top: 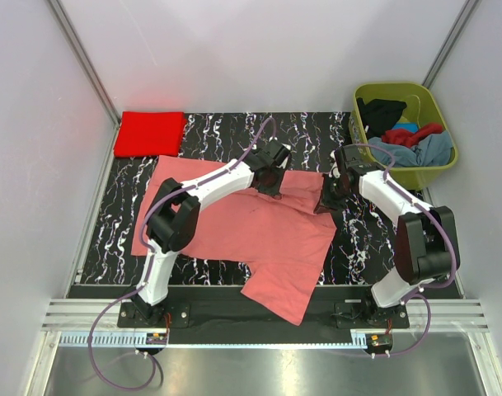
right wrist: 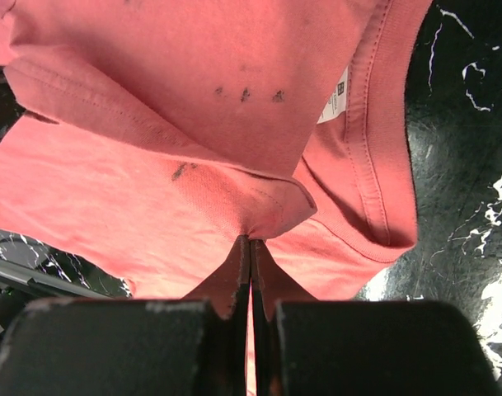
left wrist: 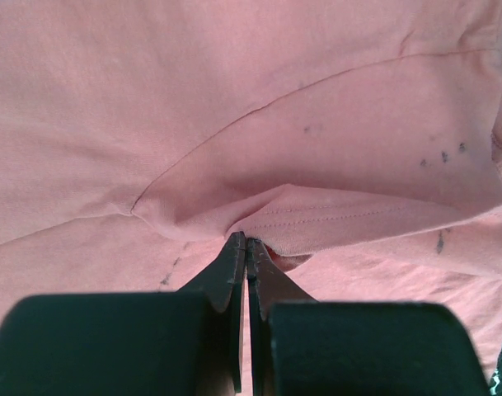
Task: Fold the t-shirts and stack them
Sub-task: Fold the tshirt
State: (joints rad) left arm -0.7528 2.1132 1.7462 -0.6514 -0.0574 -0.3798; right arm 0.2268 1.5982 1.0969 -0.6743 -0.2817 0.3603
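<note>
Mid-fold, our left gripper and right gripper pinch the soft salmon pink t-shirt, likely next letting it go

An olive-green rectangular plastic tub is set at the far right corner of the black, white-veined marbled desk. A ribbed aluminium rail is fixed along the near edge.

Black table veined with white. A salmon pink t-shirt lies spread on it, beneath the left gripper and right gripper. A folded bright red t-shirt lies well left of the left gripper, farther back. An olive-green tub sits just beyond the right gripper.
</note>
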